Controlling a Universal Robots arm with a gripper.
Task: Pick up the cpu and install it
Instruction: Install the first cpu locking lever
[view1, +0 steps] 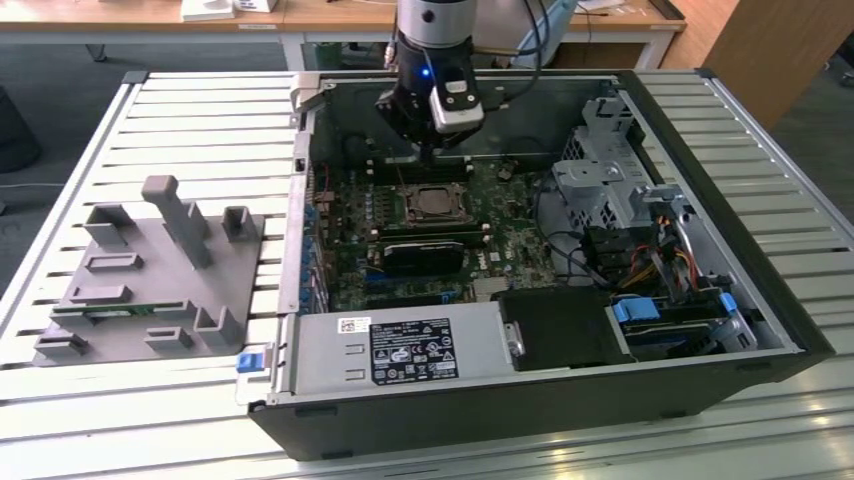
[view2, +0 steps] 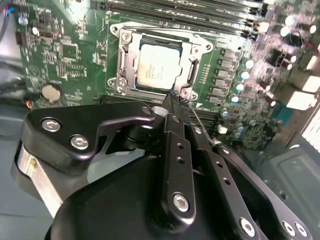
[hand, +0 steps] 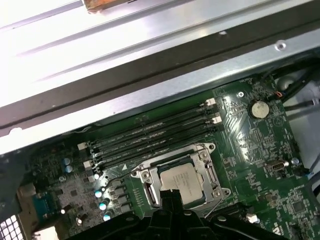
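- A desktop computer case lies on its side with the side panel off, resting on a table of pale metal slats.
- Inside the case a green circuit board faces upward. A grey power supply box sits at the near edge of the case, and a metal drive cage stands at the exterior view's right.
- The cpu, a small square chip with a silver-grey top, lies flat inside the metal-framed socket on the board. In both wrist views it sits squarely within that frame.
- The robot arm reaches down into the case from the far side. Its gripper hangs several centimetres above the board, over the socket.
- In the second wrist view the two black fingers are pressed together to a point with no gap showing, and nothing is held between them. The tips are above the socket, over the chip.
- A grey plastic holder with upright pegs sits on the table at the exterior view's left, well apart from the case.
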